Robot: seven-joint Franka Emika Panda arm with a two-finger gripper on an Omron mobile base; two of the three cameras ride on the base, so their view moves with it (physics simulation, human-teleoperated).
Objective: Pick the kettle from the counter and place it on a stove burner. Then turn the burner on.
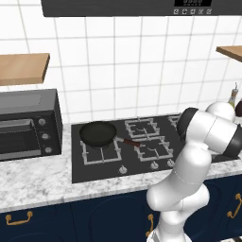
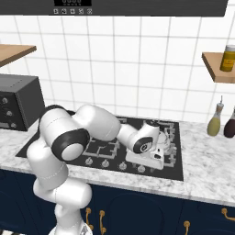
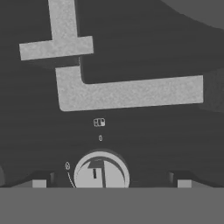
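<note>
Closest in the hand view, a small silver knob [image 3: 101, 173] sits between the two dark tips of the gripper [image 3: 110, 183]. The jaws are spread wide on either side of it without touching, as they would be for closing on the knob and twisting it. Just past the knob, the pale bars of the stove burner [image 3: 127, 94] cross the black cooktop [image 1: 94, 172]. This suggests the hand is at the front edge for the dial rather than the grate. From the right base view, a pale rounded shape just behind the wrist looks like the kettle [image 2: 154, 131] already resting on that right-hand grate, off the counter [image 1: 33, 182], though the wrist partly hides it. Farther left, a black frying pan [image 1: 98, 133] occupies another burner, well clear of the arm.
</note>
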